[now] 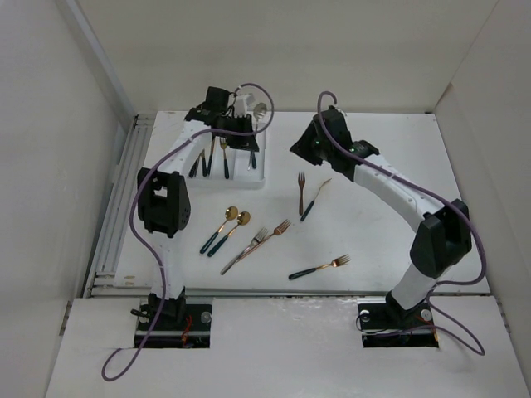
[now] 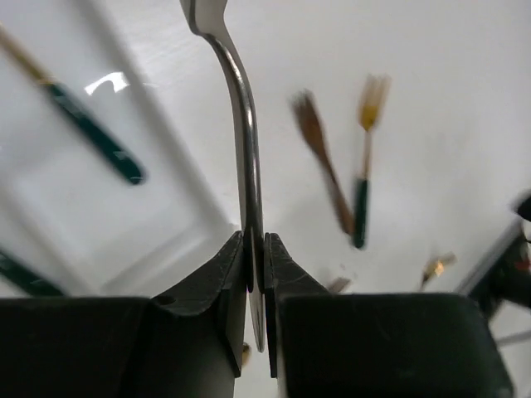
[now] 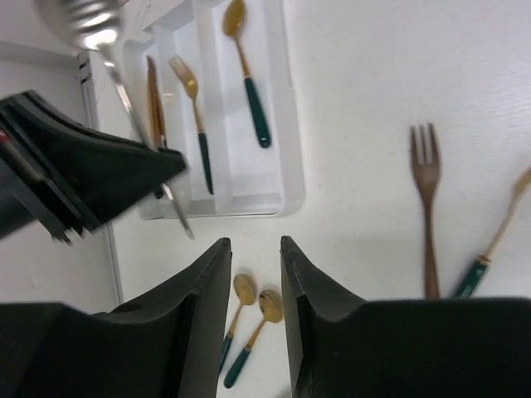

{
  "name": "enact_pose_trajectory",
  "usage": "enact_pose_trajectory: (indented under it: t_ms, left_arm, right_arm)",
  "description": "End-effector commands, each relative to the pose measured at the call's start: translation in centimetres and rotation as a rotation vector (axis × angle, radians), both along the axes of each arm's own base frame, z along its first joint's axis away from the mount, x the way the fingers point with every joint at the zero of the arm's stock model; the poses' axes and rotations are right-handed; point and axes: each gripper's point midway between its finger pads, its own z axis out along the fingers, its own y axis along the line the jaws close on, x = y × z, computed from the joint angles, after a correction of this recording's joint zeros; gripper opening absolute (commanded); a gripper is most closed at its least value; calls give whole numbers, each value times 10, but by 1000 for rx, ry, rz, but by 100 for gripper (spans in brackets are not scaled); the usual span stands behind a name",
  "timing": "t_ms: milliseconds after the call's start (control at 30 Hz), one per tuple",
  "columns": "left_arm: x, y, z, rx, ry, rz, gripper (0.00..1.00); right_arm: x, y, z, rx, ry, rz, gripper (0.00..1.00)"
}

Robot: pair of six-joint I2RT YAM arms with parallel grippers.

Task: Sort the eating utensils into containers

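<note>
While your left gripper (image 2: 255, 249) is clamped tight on the handle of the silver spoon (image 2: 243, 141), the spoon stands straight out from the fingertips toward 12 o'clock in the wrist view, bowl cut by the frame. From above it hangs over the 12 o'clock end of the white tray (image 1: 249, 178), which sits at 11 o'clock from the middle of the table (image 1: 390, 166). Your right gripper (image 3: 253, 249) has its jaws apart with nothing between them, hovering at 3 o'clock of the tray.

From the right wrist you can see a gold spoon (image 3: 247, 83) in the nearest compartment, a gold fork (image 3: 196, 116) in the middle one and a copper piece (image 3: 153, 99) in the far one, kind unclear.

Loose on the table:
- two gold spoons (image 1: 232, 214) side by side at 6 o'clock of the tray
- a copper fork (image 1: 301, 189) at 4 o'clock, with a green-handled piece (image 1: 312, 203) just beside it
- a lone fork (image 1: 319, 267) nearer you
</note>
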Motion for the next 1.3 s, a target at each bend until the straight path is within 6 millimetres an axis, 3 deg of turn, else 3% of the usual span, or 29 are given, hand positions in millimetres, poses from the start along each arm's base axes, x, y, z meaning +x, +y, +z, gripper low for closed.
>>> enact_pose_trajectory:
  t_ms: [0, 33, 267, 367, 467, 567, 700, 800, 867, 1067, 1100, 1267]
  left_arm:
    - [48, 33, -4, 57, -78, 223, 0]
    - [55, 33, 0, 49, -102, 238, 0]
    - [82, 48, -44, 39, -28, 312, 0]
    - [82, 44, -66, 38, 15, 297, 0]
    - [84, 44, -80, 44, 30, 297, 0]
    - [84, 44, -87, 53, 33, 287, 0]
    - [85, 50, -90, 93, 6, 270, 8]
    - [79, 48, -97, 120, 7, 248, 21]
    - [74, 45, -102, 137, 16, 238, 33]
    - [70, 43, -100, 153, 17, 229, 42]
    - [69, 45, -96, 161, 13, 235, 42]
    - [80, 57, -55, 202, -88, 280, 43]
  right_arm:
    - [2, -29, 34, 18, -107, -61, 36]
    - [4, -37, 38, 17, -117, -82, 36]
    - [2, -59, 17, -54, -73, -110, 36]
    - [2, -65, 11, -71, -59, -115, 36]
    - [2, -79, -7, -119, -5, -139, 40]
    - [-9, -95, -43, -204, 118, -163, 47]
    - [-31, -108, -75, -272, 208, -160, 56]
    - [-34, -112, -87, -285, 216, -167, 56]
    - [-31, -110, -107, -306, 253, -164, 56]
    - [-22, -81, -126, -343, 275, -76, 48]
    - [-22, -81, -138, -364, 298, -66, 48]
    - [-30, -70, -163, -409, 361, -27, 47]
